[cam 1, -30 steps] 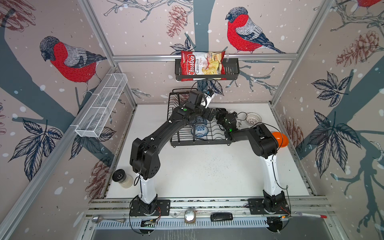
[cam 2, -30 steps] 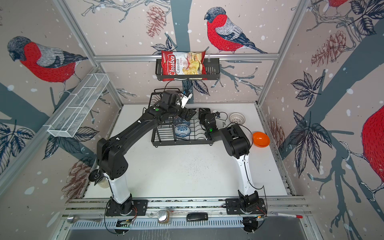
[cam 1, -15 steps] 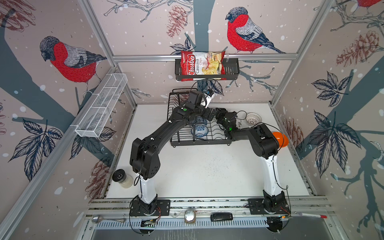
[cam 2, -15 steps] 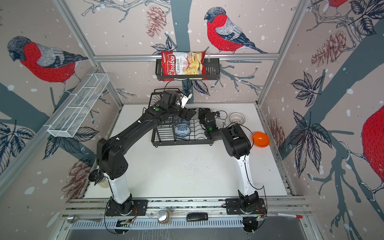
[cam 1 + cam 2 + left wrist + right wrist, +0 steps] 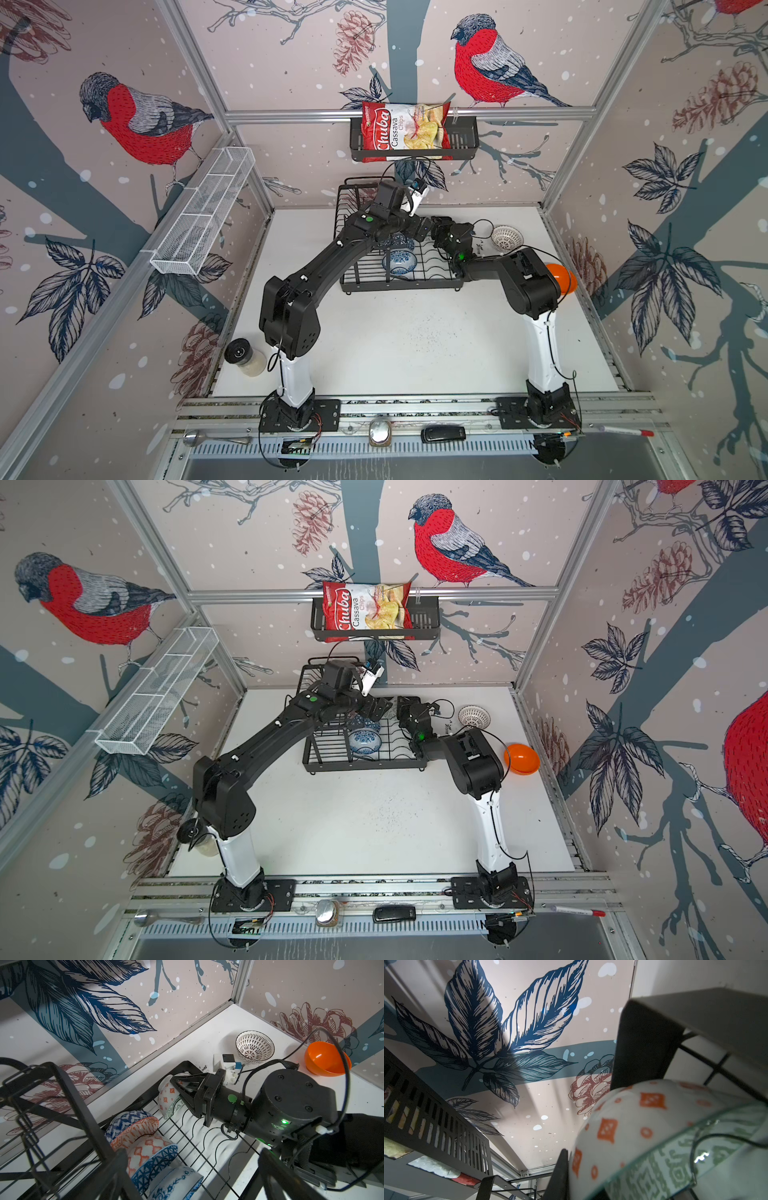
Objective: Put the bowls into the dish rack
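The rack (image 5: 374, 286) sits at twelve o'clock on the table (image 5: 415, 332). My left claw (image 5: 192, 1150) hangs over it, spread wide, grasping nothing. My right claw (image 5: 178, 1086) is clenched on the rim of the diamond bowl (image 5: 168, 1095), which tilts in the rack's two o'clock corner. Three bowls (image 5: 149, 1157) stand on edge mid-rack. The lattice bowl (image 5: 254, 1047) and orange bowl (image 5: 326, 1059) rest on the table at two and three o'clock.

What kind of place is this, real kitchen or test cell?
Likely a lab test cell staged as a kitchen: printed bird wall panels in aluminium framing, two arms bolted to a front rail, and a dish rack holding bowls.
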You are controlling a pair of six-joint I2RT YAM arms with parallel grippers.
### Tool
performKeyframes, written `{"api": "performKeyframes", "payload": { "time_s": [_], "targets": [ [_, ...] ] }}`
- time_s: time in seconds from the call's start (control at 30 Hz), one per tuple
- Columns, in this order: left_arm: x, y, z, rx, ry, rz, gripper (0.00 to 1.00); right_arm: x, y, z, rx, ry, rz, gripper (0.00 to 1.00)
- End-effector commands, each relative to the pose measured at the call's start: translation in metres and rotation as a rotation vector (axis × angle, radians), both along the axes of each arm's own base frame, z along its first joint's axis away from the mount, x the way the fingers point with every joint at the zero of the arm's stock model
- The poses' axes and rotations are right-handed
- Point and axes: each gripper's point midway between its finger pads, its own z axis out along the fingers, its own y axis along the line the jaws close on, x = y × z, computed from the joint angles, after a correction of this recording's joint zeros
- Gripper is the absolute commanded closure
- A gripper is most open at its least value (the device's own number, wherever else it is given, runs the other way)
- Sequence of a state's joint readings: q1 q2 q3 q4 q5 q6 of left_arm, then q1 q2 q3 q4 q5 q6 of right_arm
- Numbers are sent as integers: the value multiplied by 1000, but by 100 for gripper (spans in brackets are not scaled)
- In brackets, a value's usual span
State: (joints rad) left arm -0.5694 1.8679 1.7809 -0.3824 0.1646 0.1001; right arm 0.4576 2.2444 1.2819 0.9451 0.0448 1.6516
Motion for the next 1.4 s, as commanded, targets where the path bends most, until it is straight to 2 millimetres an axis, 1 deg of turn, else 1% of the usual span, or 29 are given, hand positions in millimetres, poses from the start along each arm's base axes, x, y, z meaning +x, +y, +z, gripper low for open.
{"api": "performKeyframes", "payload": {
  "time_s": [0.0, 0.4, 0.8, 1.1, 1.37],
  "targets": [
    [4, 14, -4, 13, 27, 53, 2, -5, 6, -21, -39, 90, 29, 85],
    [4, 14, -2, 7, 28, 53, 2, -2, 9, -21, -39, 103, 37, 84],
    [5, 16, -1, 2, 29, 55, 2, 1, 11, -10, -36, 84, 38, 78],
    [5, 15, -2, -2, 35, 51, 2, 2, 11, -11, -42, 88, 37, 76],
    [7, 18, -3, 2, 34, 61, 2, 2, 12, -10, -38, 91, 43, 74]
  ]
}}
